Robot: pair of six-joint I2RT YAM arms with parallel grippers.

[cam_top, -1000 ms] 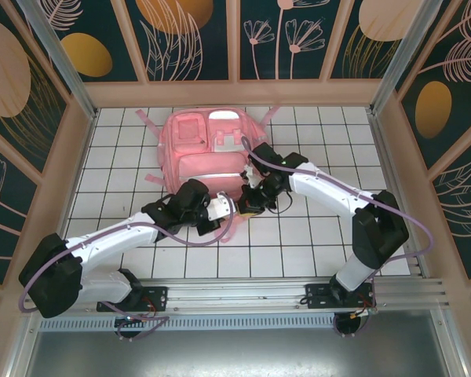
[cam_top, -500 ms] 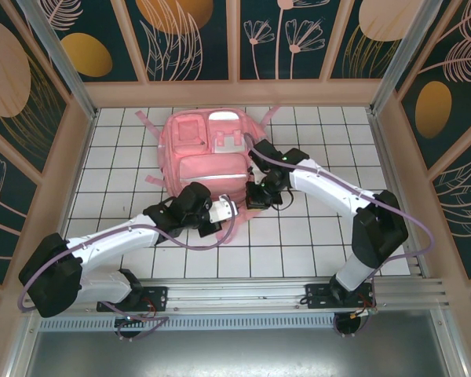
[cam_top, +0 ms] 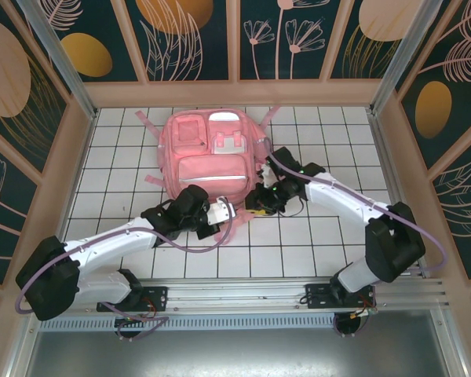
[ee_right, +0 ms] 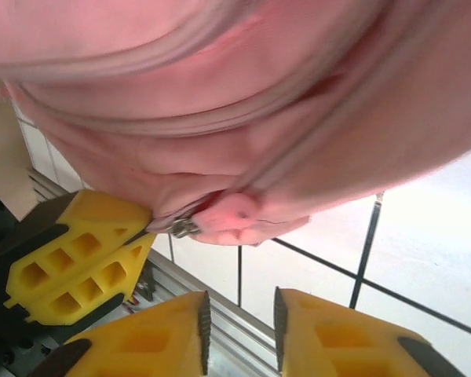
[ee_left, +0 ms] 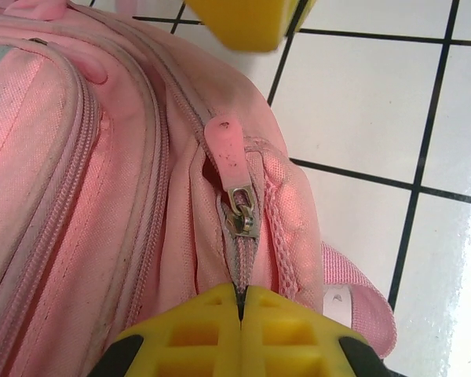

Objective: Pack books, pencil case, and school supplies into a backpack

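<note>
A large pink backpack (cam_top: 208, 157) lies flat on a white tiled counter (cam_top: 314, 236), towards the far side and midway between left and right, front pockets facing up and its bottom edge pointing at the two robot arms. Both arms reach in to that near edge. The left end effector (ee_left: 241, 302) has its yellow fingers pressed fully together, pinching the backpack's fabric along the zip line, right at the rounded near corner. Just beyond those fingers, in the left wrist view, sits a metal zipper slider (ee_left: 240, 210), with a pink pull tab (ee_left: 224, 141) lying up against the bag. The right end effector (ee_right: 237, 314) is close beside the same corner, on its right-hand side. Its yellow fingers stand slightly apart, with a narrow gap between them and nothing held, and they hang just clear of the fabric. In the right wrist view the bag's pink underside bulges overhead, with the left end effector's fingers clamped on the fabric beside the slider
</note>
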